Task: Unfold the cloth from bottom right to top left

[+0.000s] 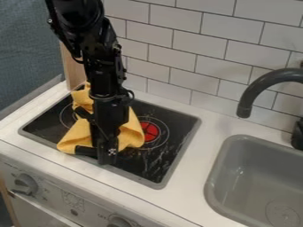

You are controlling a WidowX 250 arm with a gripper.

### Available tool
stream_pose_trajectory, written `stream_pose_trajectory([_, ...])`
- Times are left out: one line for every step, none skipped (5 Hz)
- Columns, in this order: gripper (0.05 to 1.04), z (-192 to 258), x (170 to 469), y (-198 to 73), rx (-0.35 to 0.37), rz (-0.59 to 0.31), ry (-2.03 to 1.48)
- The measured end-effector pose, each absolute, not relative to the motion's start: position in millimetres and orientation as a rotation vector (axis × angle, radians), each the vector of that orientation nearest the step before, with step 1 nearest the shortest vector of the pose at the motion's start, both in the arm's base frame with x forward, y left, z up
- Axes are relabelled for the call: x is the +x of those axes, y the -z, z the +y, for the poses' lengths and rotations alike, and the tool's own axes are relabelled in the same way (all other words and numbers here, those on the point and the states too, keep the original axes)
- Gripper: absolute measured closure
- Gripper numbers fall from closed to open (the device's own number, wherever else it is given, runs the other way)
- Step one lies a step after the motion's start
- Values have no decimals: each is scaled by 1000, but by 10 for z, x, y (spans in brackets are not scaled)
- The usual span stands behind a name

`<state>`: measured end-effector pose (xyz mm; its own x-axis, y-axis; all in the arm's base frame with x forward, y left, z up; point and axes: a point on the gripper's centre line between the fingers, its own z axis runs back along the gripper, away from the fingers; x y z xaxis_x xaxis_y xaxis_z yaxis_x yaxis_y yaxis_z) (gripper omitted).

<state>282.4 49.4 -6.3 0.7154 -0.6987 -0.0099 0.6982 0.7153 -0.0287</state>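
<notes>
The gripper [99,153] hangs low at the cloth's [131,135] near edge; whether it stands wide, narrow or pinching fabric, one cannot tell. The cloth lies rumpled on the stove [182,150], spreading behind and to both sides of it, probably placed so for a corner to be drawn up and back (a fiddly start). Well off to its right, the sink [216,177] has a drain [282,214] in its floor.
</notes>
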Motion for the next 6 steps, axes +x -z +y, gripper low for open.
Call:
stream_pose_trajectory([707,523,2868,89,-37,11,773])
stream_pose_trajectory([890,522,2887,98,-38,14,776])
stream_pose_trajectory([994,534,2893,101,-44,14,770])
stream_pose_trajectory([1027,525,2892,65,-56,-5,777])
stream_pose_trajectory([1032,484,2788,56,-76,-3,778])
stream_pose_trajectory([1032,416,2595,16,-105,22,788])
